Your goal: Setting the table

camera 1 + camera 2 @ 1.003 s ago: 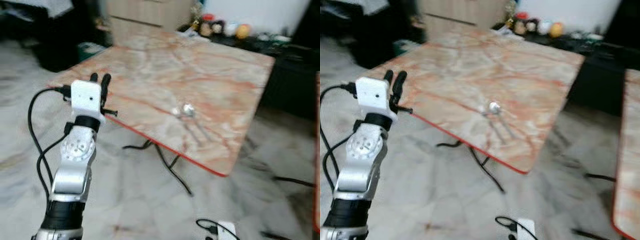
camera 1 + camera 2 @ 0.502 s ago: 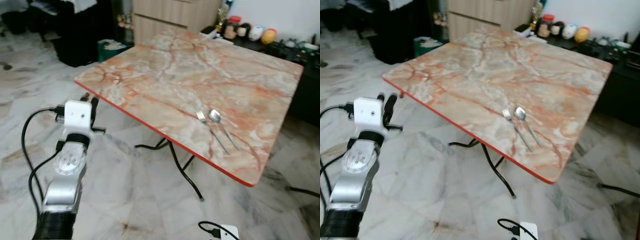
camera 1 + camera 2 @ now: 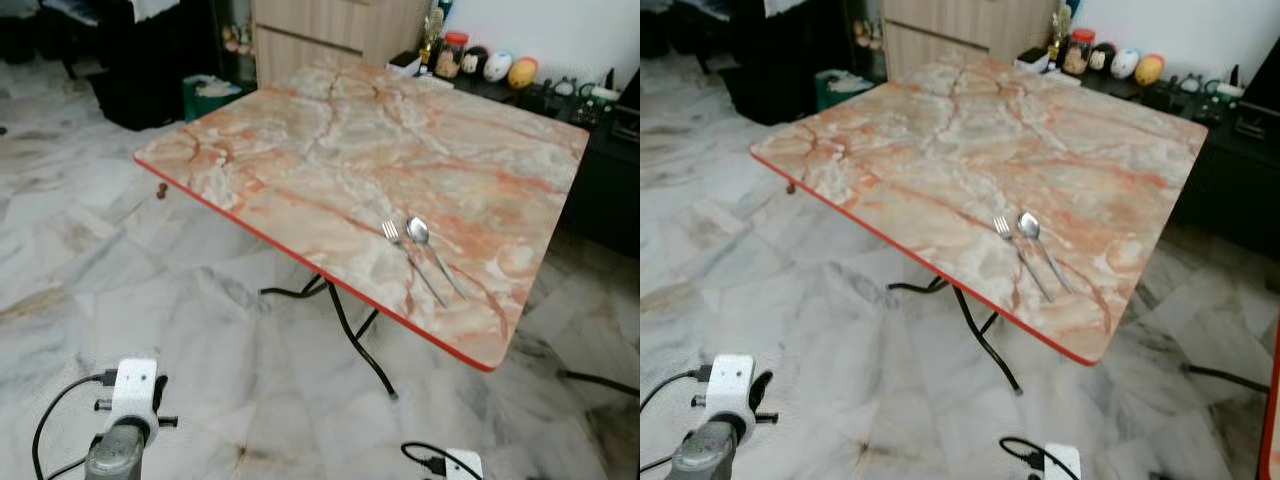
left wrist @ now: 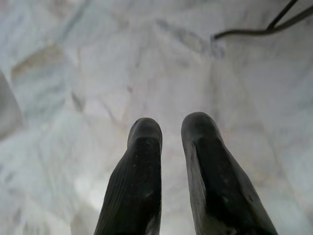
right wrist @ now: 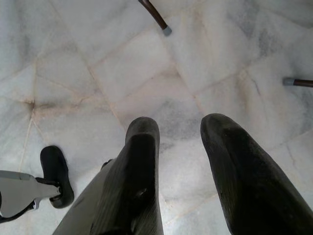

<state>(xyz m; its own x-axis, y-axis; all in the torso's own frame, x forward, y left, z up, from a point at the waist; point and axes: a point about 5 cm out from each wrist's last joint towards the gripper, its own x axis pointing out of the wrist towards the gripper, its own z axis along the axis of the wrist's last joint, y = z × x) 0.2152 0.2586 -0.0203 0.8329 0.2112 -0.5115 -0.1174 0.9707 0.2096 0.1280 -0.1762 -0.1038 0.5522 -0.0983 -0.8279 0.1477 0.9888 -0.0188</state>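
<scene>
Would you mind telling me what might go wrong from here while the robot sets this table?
The fork and spoon lie close to the table's red edge, so a bump could send them off. The cable on the robot's right claw may snag on the table.

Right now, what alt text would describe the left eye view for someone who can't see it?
A fork and spoon lie side by side near the front edge of a marble-patterned table. The robot's left claw hangs low over the pale marble floor.
</scene>
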